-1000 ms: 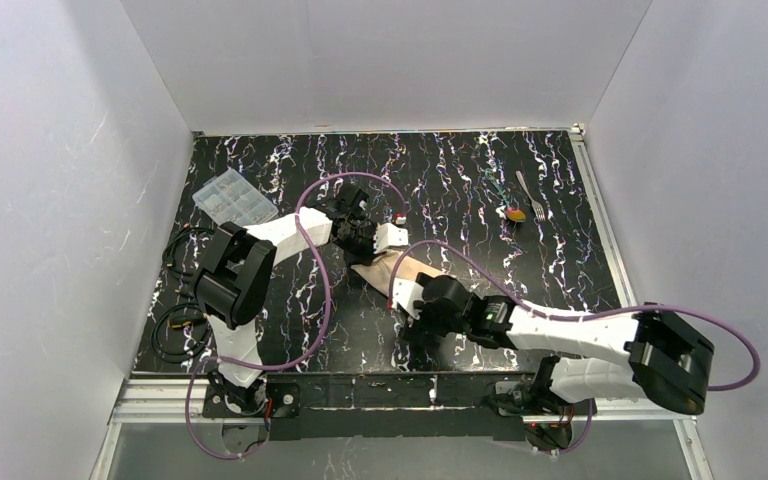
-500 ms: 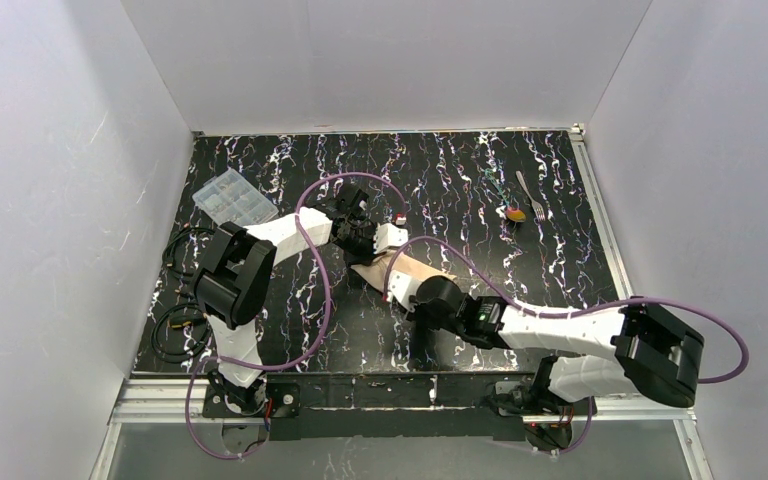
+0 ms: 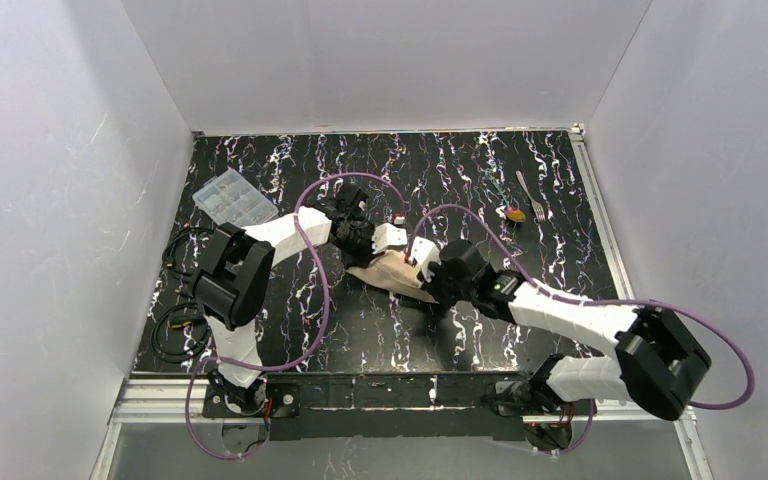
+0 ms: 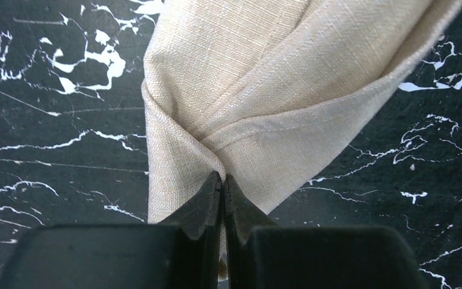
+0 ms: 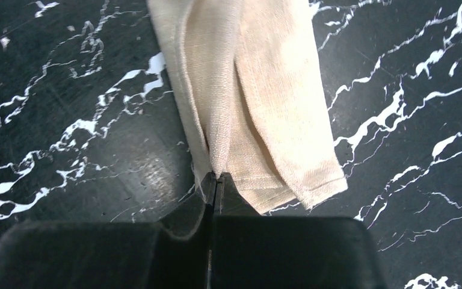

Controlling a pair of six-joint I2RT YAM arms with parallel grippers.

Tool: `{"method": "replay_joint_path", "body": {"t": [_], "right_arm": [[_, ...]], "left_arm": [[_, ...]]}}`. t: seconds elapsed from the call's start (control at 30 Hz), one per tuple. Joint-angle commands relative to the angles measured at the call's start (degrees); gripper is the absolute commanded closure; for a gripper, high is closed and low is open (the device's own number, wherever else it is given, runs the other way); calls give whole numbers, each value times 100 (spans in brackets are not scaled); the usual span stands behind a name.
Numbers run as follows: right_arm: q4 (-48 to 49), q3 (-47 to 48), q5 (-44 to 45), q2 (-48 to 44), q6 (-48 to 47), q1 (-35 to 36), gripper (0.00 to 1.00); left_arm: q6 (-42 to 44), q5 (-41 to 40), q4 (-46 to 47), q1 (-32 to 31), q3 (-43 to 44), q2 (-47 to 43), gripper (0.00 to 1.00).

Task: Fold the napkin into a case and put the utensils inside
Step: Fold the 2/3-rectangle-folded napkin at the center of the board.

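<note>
The tan napkin (image 3: pixel 392 273) lies in bunched, folded layers at the middle of the black marbled table. My left gripper (image 3: pixel 370 256) is shut on its far-left edge; in the left wrist view the fingertips (image 4: pixel 223 177) pinch a fold of the napkin (image 4: pixel 258 90). From the near right, my right gripper (image 3: pixel 415 272) is shut on another layer, and the right wrist view shows its tips (image 5: pixel 215 177) clamping a ridge of the napkin (image 5: pixel 258 108). The silver fork (image 3: pixel 531 196) and the orange-bowled spoon (image 3: pixel 515 213) lie at the far right, apart from the cloth.
A clear plastic compartment box (image 3: pixel 233 198) sits at the far left of the table. Purple cables loop over both arms near the napkin. White walls enclose the table on three sides.
My right gripper has shut on the napkin and moved away from the near edge and to the right, carrying a layer of cloth with it. The left gripper has stayed put.
</note>
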Motion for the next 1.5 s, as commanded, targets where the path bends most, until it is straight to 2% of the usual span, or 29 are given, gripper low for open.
{"method": "replay_joint_path", "body": {"t": [0.0,0.17,0.3,0.53,0.73,1.27,1.47], "right_arm": [[-583,599,-687,549,290,-520,99],[-785,1003,-1200,1106,481,-956,99],[-737,1086,-1636,1149,575,-1336,99],[-669,1432,-2117,1064,463,-1421,99],[-1099,2052,-2600,1736,191,-1464,99],[-1496,3124,-2890,3066,-21,-2006,99],[-1767,3252,-2802,3567,-24,-2166,99]], "left_arm": [[-265,-330,-707,80,-38,-172,100],[-397,-373,-636,90,-1,-260,100],[-264,-388,-522,90,-164,-371,100],[-17,-250,-457,83,-347,-474,100],[163,-227,-418,42,-417,-442,100],[717,-145,-484,-50,-593,-504,100],[162,-186,-394,-28,-292,-514,100]]}}
